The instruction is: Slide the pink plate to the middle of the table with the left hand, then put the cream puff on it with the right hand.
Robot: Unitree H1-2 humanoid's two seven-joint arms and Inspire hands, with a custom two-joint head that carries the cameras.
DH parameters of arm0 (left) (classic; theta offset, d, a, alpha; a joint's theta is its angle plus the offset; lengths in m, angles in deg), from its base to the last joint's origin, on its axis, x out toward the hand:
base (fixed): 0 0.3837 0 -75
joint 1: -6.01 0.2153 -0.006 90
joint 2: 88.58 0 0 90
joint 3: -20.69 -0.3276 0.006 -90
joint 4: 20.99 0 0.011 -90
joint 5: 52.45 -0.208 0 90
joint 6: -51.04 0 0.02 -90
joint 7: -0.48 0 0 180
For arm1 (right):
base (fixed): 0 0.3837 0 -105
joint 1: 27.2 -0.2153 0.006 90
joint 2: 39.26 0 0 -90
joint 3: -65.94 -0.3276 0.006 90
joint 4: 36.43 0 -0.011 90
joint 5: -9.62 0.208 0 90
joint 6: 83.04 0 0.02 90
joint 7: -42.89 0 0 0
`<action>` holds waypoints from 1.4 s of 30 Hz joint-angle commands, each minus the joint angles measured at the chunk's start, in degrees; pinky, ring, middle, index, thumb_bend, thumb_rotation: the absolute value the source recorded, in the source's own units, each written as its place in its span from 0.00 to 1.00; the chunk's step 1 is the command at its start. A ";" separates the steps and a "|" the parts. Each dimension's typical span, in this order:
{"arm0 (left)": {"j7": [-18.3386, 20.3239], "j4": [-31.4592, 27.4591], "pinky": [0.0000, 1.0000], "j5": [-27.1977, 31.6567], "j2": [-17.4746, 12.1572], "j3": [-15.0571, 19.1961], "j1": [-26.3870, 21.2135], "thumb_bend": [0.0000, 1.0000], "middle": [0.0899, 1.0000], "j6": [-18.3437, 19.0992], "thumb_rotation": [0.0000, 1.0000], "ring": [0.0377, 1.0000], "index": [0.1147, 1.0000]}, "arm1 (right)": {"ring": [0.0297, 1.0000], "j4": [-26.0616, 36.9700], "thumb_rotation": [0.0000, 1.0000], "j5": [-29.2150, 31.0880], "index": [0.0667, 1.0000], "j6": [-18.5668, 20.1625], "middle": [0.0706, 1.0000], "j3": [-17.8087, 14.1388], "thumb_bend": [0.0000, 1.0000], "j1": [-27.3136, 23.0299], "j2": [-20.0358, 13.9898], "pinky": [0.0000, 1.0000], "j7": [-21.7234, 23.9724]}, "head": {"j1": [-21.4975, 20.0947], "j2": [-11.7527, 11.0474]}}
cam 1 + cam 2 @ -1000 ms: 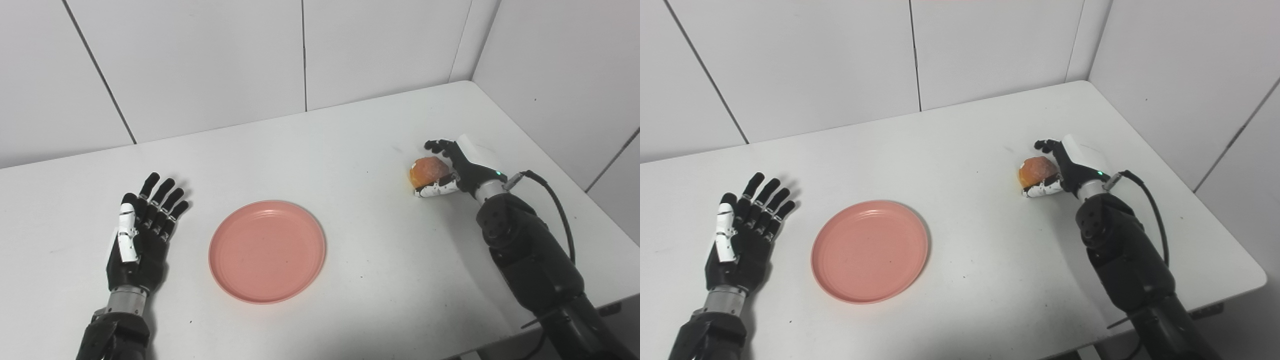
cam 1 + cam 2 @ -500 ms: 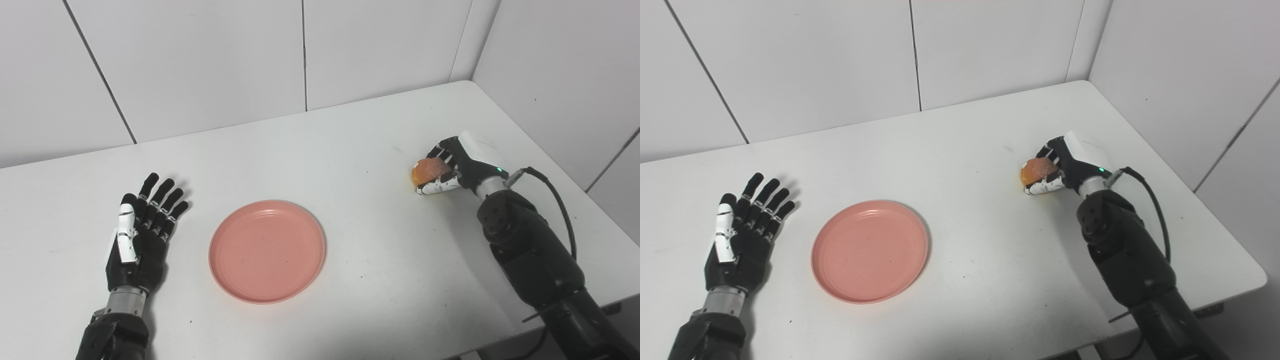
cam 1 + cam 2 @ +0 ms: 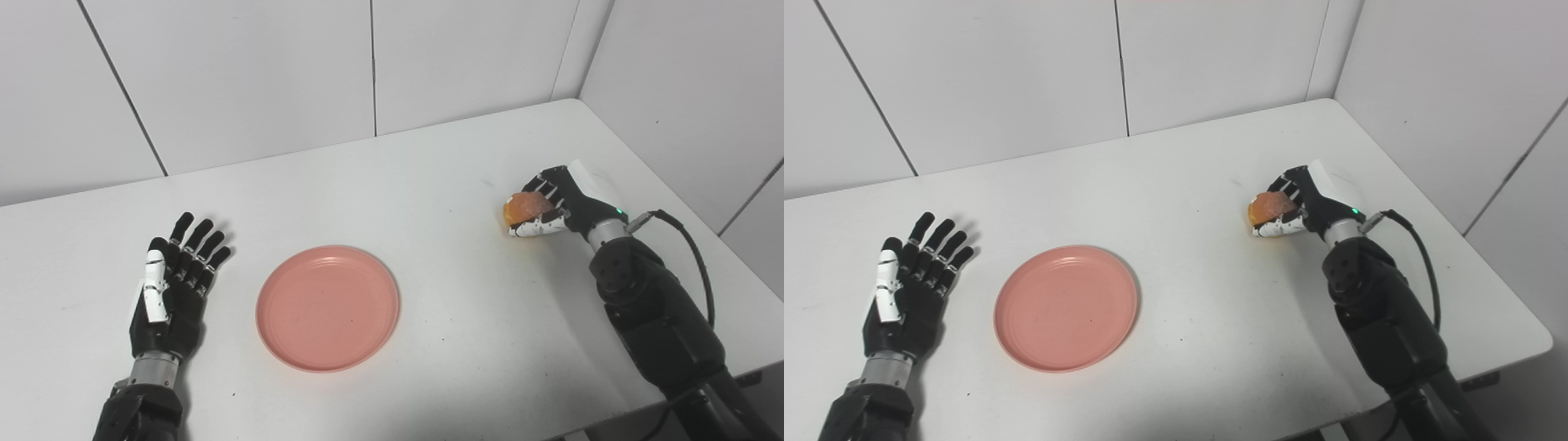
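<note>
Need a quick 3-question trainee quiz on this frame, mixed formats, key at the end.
1. True or false: the cream puff already lies on the pink plate.
2. Which hand holds something? A) left hand B) right hand C) both D) neither
3. Fill in: the left hand lies flat on the table, fingers spread, to the ____ of the plate as seen in the head views.

Key:
1. False. The puff is in the right hand, well away from the plate, which holds nothing.
2. B. Its fingers are closed around the puff; the left hand is open.
3. left, apart from the rim and not touching it.
</note>
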 commanded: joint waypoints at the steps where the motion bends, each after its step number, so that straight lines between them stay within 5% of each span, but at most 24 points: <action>1: -0.04 0.59 0.87 0.34 0.78 -0.08 1.98 0.47 0.89 0.38 1.00 0.88 0.90 | 0.45 4.42 0.14 -0.63 0.45 0.10 0.47 -1.05 0.50 -2.11 -1.09 0.40 0.48 | 0.06 0.09; 12: -1.55 -1.11 0.90 -0.28 2.96 -0.51 2.78 0.46 0.89 0.77 1.00 0.88 0.90 | 0.45 15.79 0.13 -5.55 0.45 0.14 0.47 0.42 0.50 -6.26 3.08 0.41 8.90 | 5.25 0.67; 18: -5.04 -5.12 0.88 -4.02 4.96 -3.03 4.43 0.44 0.87 2.01 1.00 0.87 0.88 | 0.46 18.58 0.13 -5.70 0.45 0.05 0.48 3.25 0.50 -8.43 4.41 0.42 12.01 | 14.75 1.90; 29: -10.32 -10.04 0.87 -7.70 9.04 -5.68 5.39 0.42 0.86 4.87 1.00 0.87 0.85 | 0.46 18.21 0.12 -6.69 0.45 -0.80 0.49 10.98 0.50 -11.60 7.96 0.40 14.48 | 24.63 3.45; 42: -12.73 -10.35 0.87 -11.83 10.81 -7.84 4.78 0.44 0.87 5.28 1.00 0.87 0.87 | 0.41 12.88 0.13 -6.17 0.45 -7.01 0.47 17.46 0.50 -12.00 10.89 0.35 13.08 | 31.59 4.61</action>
